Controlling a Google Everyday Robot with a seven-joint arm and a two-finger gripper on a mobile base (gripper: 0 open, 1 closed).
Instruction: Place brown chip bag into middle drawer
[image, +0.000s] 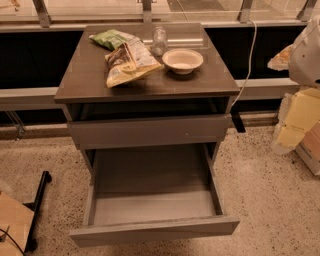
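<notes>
The brown chip bag (131, 62), crinkled pale yellow with a dark brown end, lies flat on the table (200, 82) top, brown end toward the back. The middle drawer (155, 230) is pulled fully out below, its flat grey floor bare. The claw is mostly out of view.

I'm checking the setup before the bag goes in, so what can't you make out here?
Camera view only.
The gripper, at the right edge: mostly cut off by the frame.
The upper drawer: inside hidden by its closed front.
The green snack bag: partly behind the brown chip bag.
Under the open middle drawer: hidden by it.
</notes>
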